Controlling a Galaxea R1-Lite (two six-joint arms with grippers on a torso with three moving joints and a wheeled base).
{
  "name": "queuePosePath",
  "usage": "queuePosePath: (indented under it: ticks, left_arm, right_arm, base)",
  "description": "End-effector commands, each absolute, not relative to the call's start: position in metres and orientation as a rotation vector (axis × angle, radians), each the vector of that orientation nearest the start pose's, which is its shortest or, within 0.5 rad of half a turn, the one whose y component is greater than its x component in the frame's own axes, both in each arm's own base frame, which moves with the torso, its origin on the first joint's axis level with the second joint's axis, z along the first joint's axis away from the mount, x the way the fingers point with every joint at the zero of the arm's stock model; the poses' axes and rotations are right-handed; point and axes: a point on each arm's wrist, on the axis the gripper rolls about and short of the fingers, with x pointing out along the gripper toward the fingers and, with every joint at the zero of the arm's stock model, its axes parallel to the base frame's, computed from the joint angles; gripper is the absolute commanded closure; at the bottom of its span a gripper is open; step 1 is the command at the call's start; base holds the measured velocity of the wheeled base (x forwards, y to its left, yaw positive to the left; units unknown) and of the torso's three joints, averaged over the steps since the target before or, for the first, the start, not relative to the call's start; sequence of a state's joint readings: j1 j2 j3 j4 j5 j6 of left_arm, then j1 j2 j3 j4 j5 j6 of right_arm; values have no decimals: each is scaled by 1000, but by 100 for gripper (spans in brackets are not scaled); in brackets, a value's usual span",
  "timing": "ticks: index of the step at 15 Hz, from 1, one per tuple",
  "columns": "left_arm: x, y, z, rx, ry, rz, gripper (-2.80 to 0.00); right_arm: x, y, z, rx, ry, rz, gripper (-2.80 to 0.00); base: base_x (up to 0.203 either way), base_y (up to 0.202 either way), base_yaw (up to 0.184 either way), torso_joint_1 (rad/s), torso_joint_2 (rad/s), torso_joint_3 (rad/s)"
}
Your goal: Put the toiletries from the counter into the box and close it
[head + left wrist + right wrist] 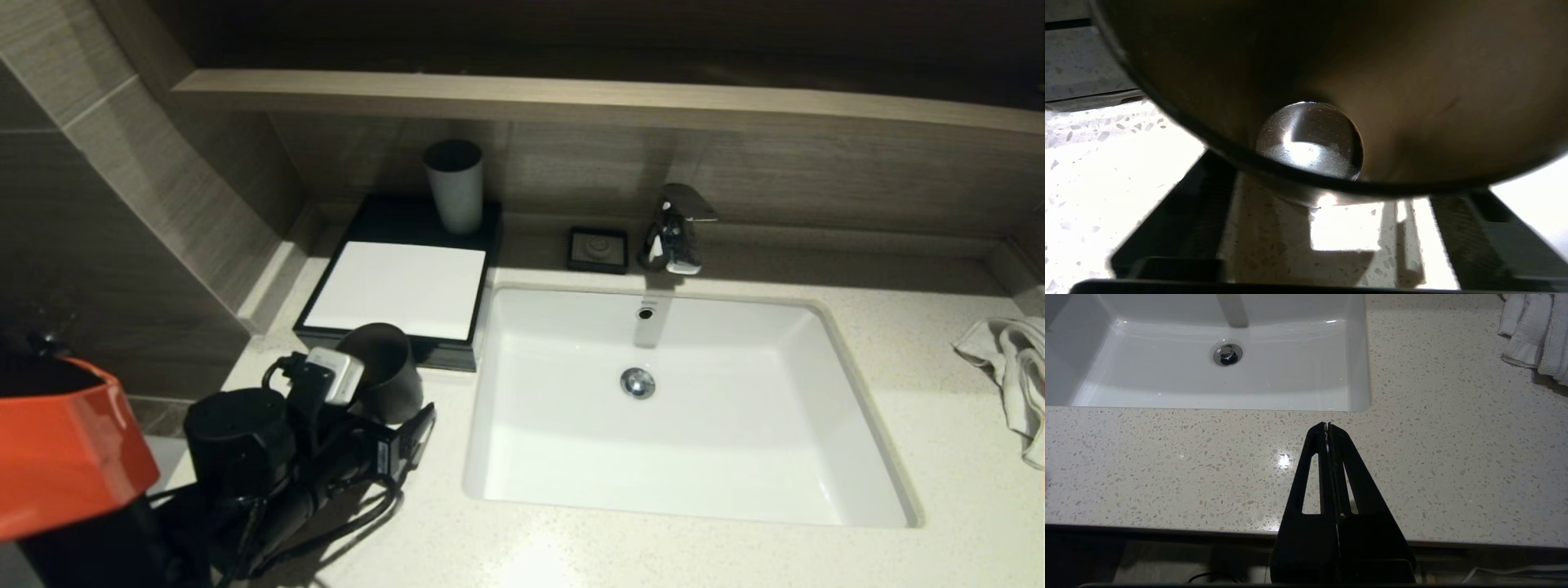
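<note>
No sachets show in any view. The box [397,287], black with a white top panel, sits on the counter [922,425] left of the sink; what shows of its front looks closed. My left gripper [353,394] is in front of the box, shut on the black cup [384,363], which is tilted with its mouth towards the wrist. The left wrist view looks into the cup [1331,81], with a finger [1180,220] showing on each side below its rim. My right gripper [1327,425] is shut and empty above the counter's front edge [1167,465].
A grey cup [454,186] stands on the box's rear. A small black soap dish [598,249] and a chrome faucet [674,229] are behind the white sink [735,474]. A crumpled white towel [1012,367] lies at the far right.
</note>
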State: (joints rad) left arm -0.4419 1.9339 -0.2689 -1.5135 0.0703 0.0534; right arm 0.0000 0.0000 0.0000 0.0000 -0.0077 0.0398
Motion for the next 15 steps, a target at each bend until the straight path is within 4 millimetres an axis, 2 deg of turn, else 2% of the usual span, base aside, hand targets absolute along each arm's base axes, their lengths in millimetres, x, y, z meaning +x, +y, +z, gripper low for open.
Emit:
queuePosePath:
  ticks: [1,9,15]
  left_arm:
    - [244,-113,82,90,131,-373,0]
    - [242,-112,80,94,146,-372,0]
    - [236,-105,85,91,138,-348,0]
  right_arm:
    - [-23,0,75,40,0,-8,0]
    - [-23,0,76,40,1,-8,0]
    - [-23,0,76,40,1,-8,0]
  base:
    - [0,0,0,0,0,0]
    - [0,0,0,0,0,0]
    - [0,0,0,0,0,0]
